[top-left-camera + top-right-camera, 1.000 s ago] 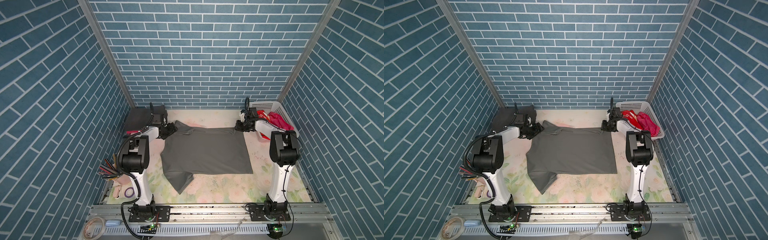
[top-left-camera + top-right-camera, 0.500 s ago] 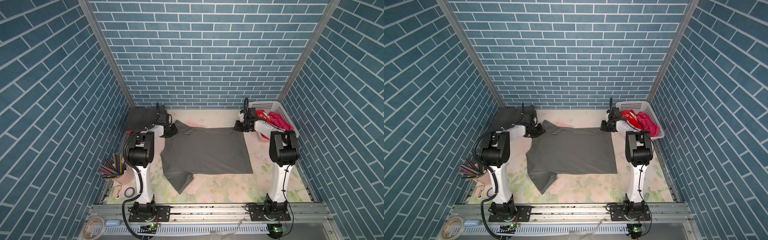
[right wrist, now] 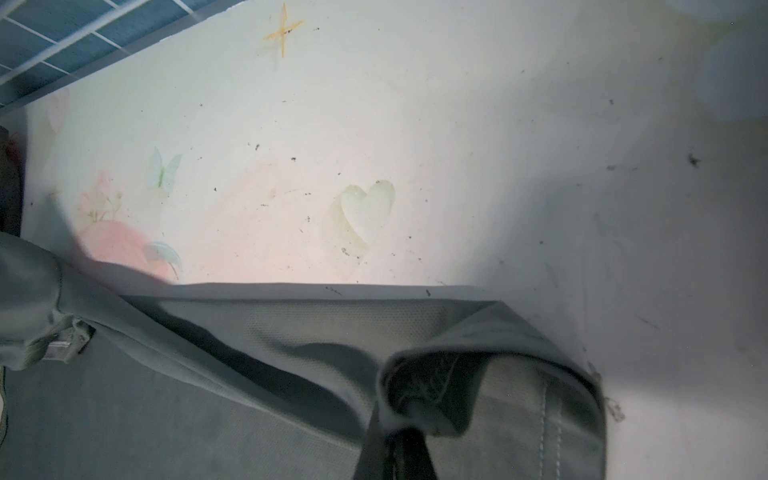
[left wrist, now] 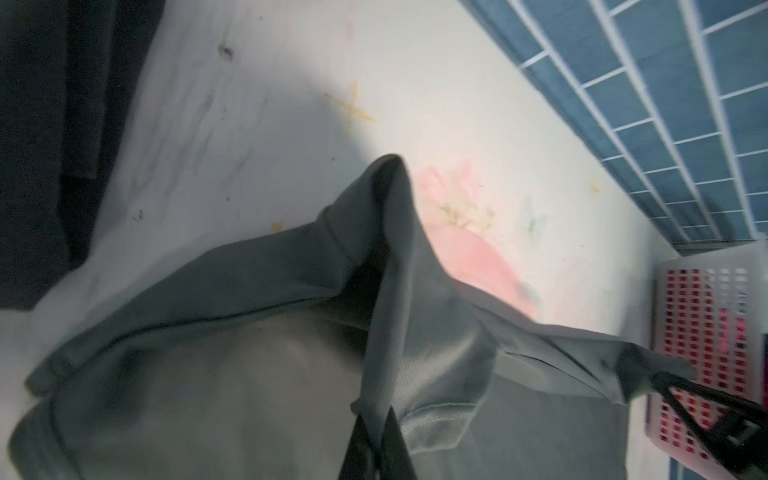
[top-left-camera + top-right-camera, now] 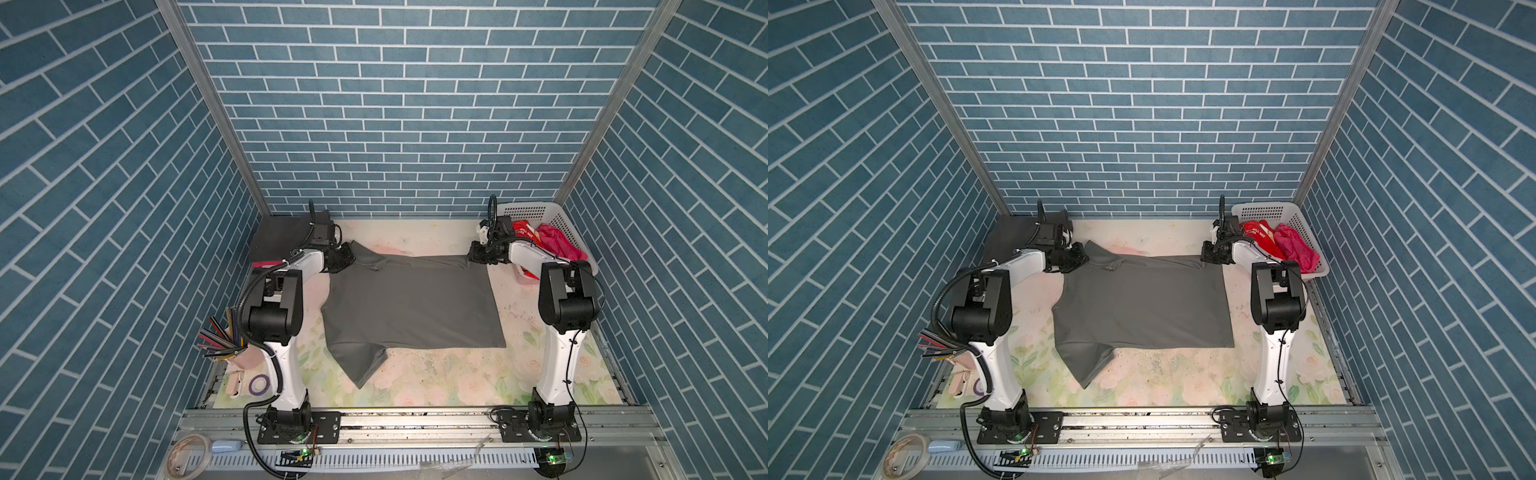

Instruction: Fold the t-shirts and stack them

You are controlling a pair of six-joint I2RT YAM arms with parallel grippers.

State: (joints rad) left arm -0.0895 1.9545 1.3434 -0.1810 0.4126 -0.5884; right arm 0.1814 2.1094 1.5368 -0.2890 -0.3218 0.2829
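**Blue brick booth around a flower-printed bench**

In both top views the bench [image 5: 449, 374] wears a pale cover printed with faded pink roses and green leaves, speckled with dark crumbs and scuffs. The right wrist view shows a yellow star [image 3: 284, 29], a butterfly [image 3: 164, 168] and a pale green heart [image 3: 368, 212] printed on it. Behind the bench rises a back wall [image 5: 407, 104] of blue brick pattern with white joints. Matching side walls [image 5: 104, 166] close in on both sides of the bench. Grey metal posts [image 5: 216, 108] stand at its two far corners. Along its near edge runs an aluminium rail [image 5: 415, 419], with a white slotted duct [image 5: 374, 459] just in front. The light is even and the shadows on the bench are soft.
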